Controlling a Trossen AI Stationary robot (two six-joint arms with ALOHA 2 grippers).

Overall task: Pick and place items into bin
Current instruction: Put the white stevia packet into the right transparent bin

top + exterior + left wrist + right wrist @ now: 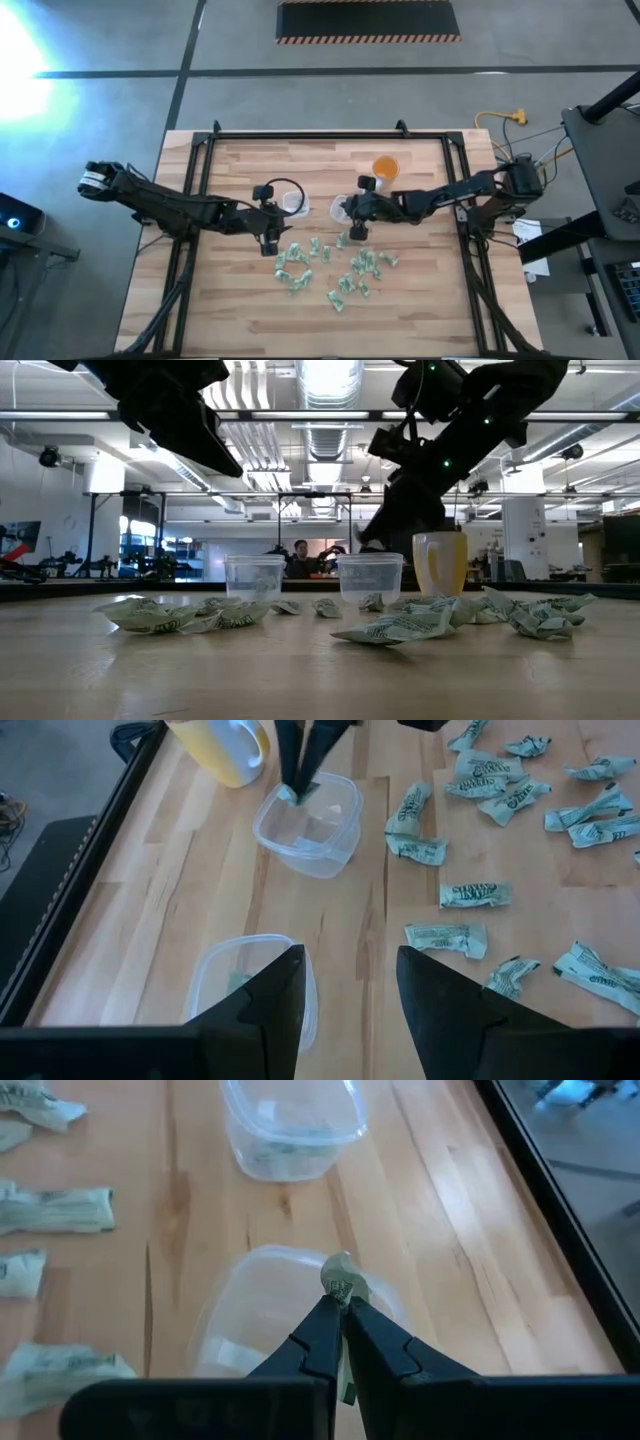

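Several tiny pale green-and-white wrappers (330,265) lie scattered on the wooden table, toward its near side, and also show in the left wrist view (470,895) and the low view (400,628). Two clear plastic cups stand upright beyond them. My right gripper (348,213) hangs over the right cup (340,208), shut on one wrapper (343,1283). My left gripper (350,980) is open and empty, hovering beside the left cup (250,982), which has a green piece inside. My right gripper pinches one crumpled wrapper (340,1276) between its two fingertips (296,775), coming from above and pointing down. The wrapper is lifted clear and sticks out beyond the tips, over the rim of the right clear cup (265,1315).
An orange cup (385,165) stands upright behind the clear cups, toward the far edge (440,563). A black metal frame (200,150) runs along the table's left, right and far sides. Bare wood lies at the near edge. A person shows far off in the room (300,558).
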